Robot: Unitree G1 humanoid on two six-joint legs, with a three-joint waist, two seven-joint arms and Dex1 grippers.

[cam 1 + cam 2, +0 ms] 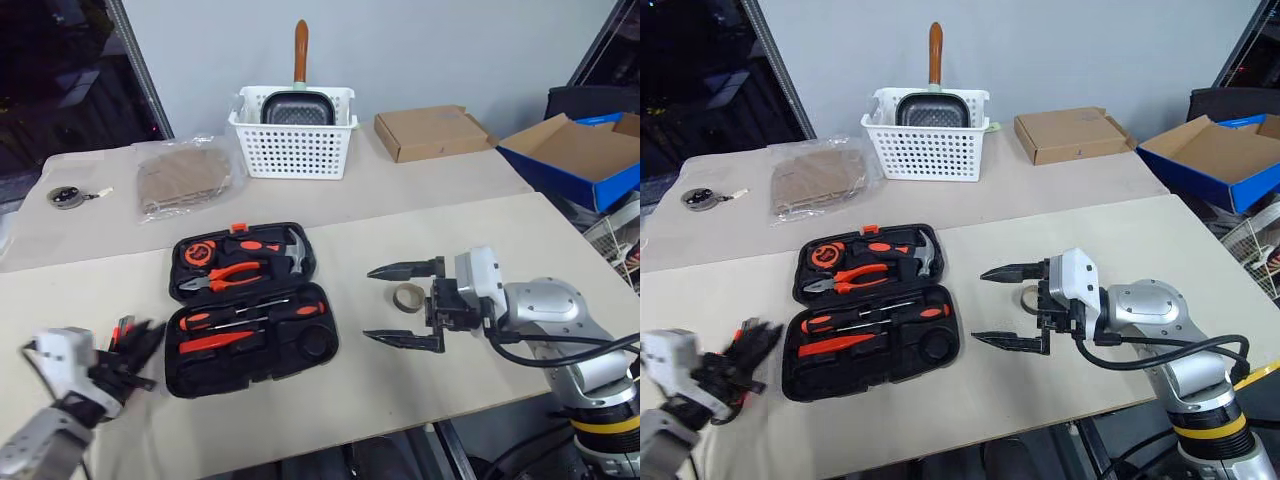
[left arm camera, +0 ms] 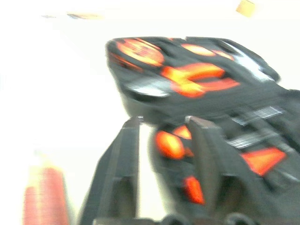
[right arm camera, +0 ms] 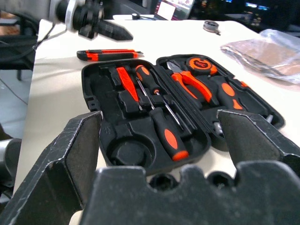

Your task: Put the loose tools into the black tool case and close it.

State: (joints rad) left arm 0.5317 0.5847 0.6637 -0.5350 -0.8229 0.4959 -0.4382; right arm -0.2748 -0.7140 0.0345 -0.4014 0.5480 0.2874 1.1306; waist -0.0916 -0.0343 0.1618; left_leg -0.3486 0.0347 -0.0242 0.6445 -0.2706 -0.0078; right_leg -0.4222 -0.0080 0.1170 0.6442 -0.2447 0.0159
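Note:
The black tool case (image 1: 320, 350) lies open mid-table. Two black-and-orange screwdrivers (image 3: 166, 131) and a slim red one (image 3: 126, 84) sit in its near half. An orange-and-black utility knife (image 3: 110, 55) lies on the table just left of the case. My left gripper (image 1: 145, 340) hovers close over the knife, blurred, its fingers (image 2: 211, 178) apart with nothing between them. Right of the case, my right gripper (image 1: 367, 303) stands wide open and level, pointing at the case. The greyish tape roll (image 1: 407, 296) lies on the table behind its fingers.
Orange pliers (image 1: 232, 277) and a hammer (image 1: 293, 252) fill the case's far half. At the back stand a white basket (image 1: 292, 150) holding a pan, a cardboard box (image 1: 430, 132), a blue box (image 1: 590, 155) and a plastic bag (image 1: 180, 175).

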